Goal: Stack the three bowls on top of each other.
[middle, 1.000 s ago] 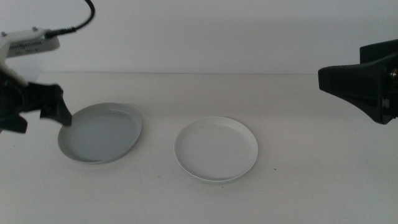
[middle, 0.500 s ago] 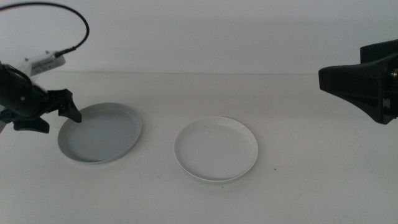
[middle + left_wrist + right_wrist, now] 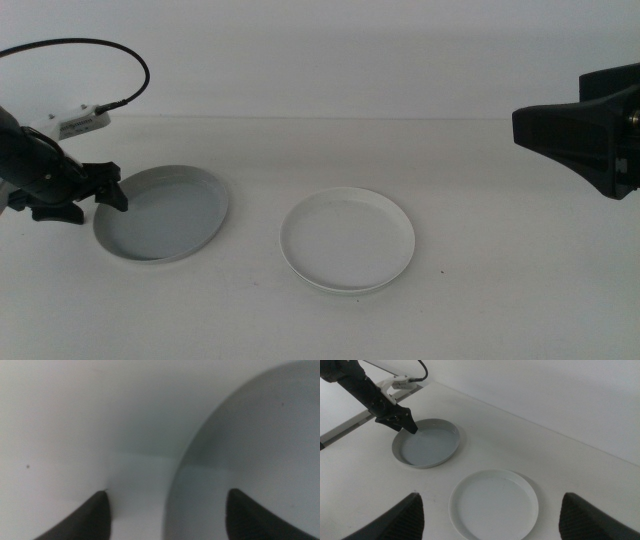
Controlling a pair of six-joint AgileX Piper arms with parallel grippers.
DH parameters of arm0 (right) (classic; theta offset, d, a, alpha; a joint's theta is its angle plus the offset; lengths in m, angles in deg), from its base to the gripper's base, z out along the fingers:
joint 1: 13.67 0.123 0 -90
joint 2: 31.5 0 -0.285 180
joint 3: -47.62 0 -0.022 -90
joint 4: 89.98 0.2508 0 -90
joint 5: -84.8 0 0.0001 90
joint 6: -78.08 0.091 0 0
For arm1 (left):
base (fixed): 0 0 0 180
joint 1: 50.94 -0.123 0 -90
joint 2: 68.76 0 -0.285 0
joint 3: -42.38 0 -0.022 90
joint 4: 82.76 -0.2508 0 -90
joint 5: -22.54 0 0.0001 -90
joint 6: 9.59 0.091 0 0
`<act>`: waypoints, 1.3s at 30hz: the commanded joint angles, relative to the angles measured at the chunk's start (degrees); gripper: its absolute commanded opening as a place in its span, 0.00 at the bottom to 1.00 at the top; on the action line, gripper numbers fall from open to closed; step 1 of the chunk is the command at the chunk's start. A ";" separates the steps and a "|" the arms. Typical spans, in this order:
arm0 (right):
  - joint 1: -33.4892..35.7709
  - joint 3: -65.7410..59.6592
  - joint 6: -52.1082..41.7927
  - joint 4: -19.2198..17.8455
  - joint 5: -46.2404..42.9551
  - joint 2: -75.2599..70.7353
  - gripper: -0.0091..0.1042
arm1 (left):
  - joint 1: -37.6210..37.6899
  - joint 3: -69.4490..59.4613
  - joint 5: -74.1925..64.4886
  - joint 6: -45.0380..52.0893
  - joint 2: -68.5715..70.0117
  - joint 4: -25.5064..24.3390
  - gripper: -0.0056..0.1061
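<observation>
1. My left gripper (image 3: pixel 100 196) sits at the far-left rim of the grey-blue bowl (image 3: pixel 165 215). In my left wrist view the jaws are spread wide, one over the bare table (image 3: pixel 480 300) and one over the bowl's inside, so the rim runs between them. They hold nothing yet.

2. The grey-blue bowl lies flat on the left of the table. The white bowl (image 3: pixel 347 240) lies flat near the middle, well apart from it. I can find only these two dishes — a third, mint green one does not show in any view, though a faint second edge under the white bowl's near side may be one nested there; I cannot tell.

3. My right gripper (image 3: pixel 490 510) waits high on the right, jaws wide apart and holding nothing, looking down on both bowls.

4. What could go wrong, as I judge it:
   - The rim is low and thin — if I close too high, the jaws slide off and the bowl stays put.
   - If I close while pressing down, the bowl could tip up or skid on the smooth table.
   - Gripped at one edge only, the bowl will hang tilted, and could land skewed on the white bowl rather than nesting.
</observation>
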 commanded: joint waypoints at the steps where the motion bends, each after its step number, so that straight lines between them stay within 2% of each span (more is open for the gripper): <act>1: -0.41 -0.07 -0.02 0.09 -0.50 -0.21 0.78 | 0.00 -0.25 -0.28 0.05 -1.55 0.51 0.69; 4: -0.41 -0.07 -0.02 0.09 -0.50 -0.21 0.78 | 0.00 -0.25 -0.44 0.05 -1.66 0.39 0.52; 10: -0.41 -0.07 -0.02 0.09 -0.50 -0.21 0.78 | -0.04 0.55 -0.71 0.05 -1.55 0.11 0.03; 14: -0.41 -0.07 -0.02 0.09 -0.50 -0.21 0.78 | -0.04 5.20 -7.11 -1.06 -0.07 0.45 0.03; 17: -0.41 -0.07 -0.02 0.09 -0.50 -0.21 0.78 | 0.67 8.92 -13.29 -2.13 3.30 3.12 0.03; 19: -0.41 -0.07 -0.02 0.09 -0.50 -0.21 0.78 | 3.01 10.11 -17.35 -2.63 5.97 5.76 0.03; 21: -0.41 -0.07 -0.02 0.09 -0.50 -0.21 0.78 | 7.04 10.87 -18.35 -3.95 7.55 6.15 0.03; 27: -0.41 -0.07 -0.02 0.09 -0.50 -0.21 0.78 | 22.41 11.77 -14.45 -10.54 6.51 0.81 0.03; 30: -0.41 -0.07 -0.02 0.09 -0.50 -0.21 0.78 | 27.32 11.87 -11.87 -11.34 4.62 0.23 0.03; 34: -0.41 -0.07 -0.02 0.09 -0.50 -0.21 0.78 | 30.83 11.87 -9.44 -12.03 2.48 -0.55 0.03; 39: -0.41 -0.07 -0.02 0.09 -0.50 -0.21 0.78 | 31.33 11.87 -8.55 -12.03 1.13 -0.15 0.03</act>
